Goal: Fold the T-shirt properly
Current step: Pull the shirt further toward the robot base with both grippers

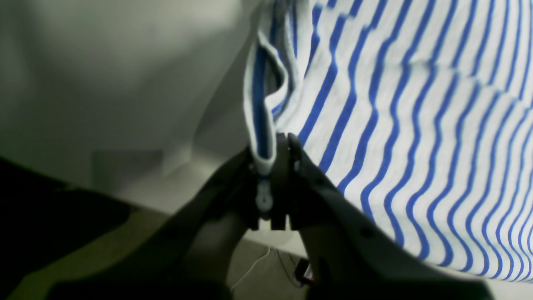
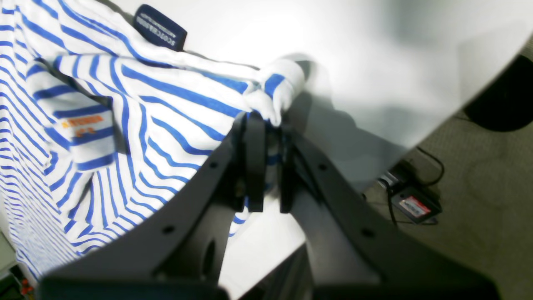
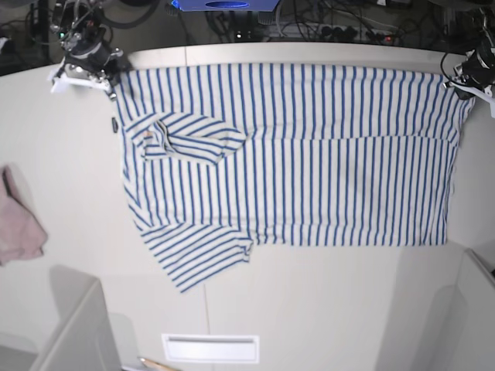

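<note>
T-shirt (image 3: 309,154) lay flat on table (image 3: 325,309), far edge lifted. Left gripper (image 1: 272,183) clamped hem corner; right gripper (image 2: 266,166) clamped shoulder corner beside neck tag (image 2: 160,27). Advice: keep edge taut, both arms level during fold.

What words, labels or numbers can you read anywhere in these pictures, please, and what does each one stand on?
Dark tag at the neck of the T-shirt: white lettering, seen at a tilt, reads "SCOTCH & SODA".
Orange print on a white label inside the collar: two short lines, too blurred to read.
Small black device on the floor with a red and white sticker: too small to read.
Left wrist and base views: no legible text.
</note>
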### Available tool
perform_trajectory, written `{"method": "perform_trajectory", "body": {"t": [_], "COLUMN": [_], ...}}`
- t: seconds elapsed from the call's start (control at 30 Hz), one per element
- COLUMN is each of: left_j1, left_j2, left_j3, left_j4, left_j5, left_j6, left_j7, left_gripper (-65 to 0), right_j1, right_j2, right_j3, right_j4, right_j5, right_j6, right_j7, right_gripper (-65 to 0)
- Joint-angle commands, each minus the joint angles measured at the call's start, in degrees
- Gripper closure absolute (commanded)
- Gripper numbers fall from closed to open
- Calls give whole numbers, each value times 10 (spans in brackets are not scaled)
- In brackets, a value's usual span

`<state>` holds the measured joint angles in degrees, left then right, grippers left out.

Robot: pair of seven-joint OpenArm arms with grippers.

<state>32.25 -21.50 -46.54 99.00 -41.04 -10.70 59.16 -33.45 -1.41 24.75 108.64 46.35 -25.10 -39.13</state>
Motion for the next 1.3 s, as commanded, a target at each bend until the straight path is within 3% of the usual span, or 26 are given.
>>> {"method": "perform_trajectory", "body": {"t": [0.0,1.23,1.27], "left_j1": [9,59,59], "left_j2": [-13,-5,-5], "left_j3": [-6,-8,-8], "left_j4": [8,4,4], "left_j5": [-1,-1,-1], "left_j6": [0,2,2], "left_j7": [-11,-11,-10], "left_gripper": [0,0,-71], "right_j1": [-8,-51,-51], "right_j2": [5,6,6], "right_j3": [2,2,2], "right_j4": [10,36,36], "right_j5": [-1,-2,-2], "right_j6": [-2,-2,-2], "right_j7": [8,3,3], "right_gripper": [0,0,0]}}
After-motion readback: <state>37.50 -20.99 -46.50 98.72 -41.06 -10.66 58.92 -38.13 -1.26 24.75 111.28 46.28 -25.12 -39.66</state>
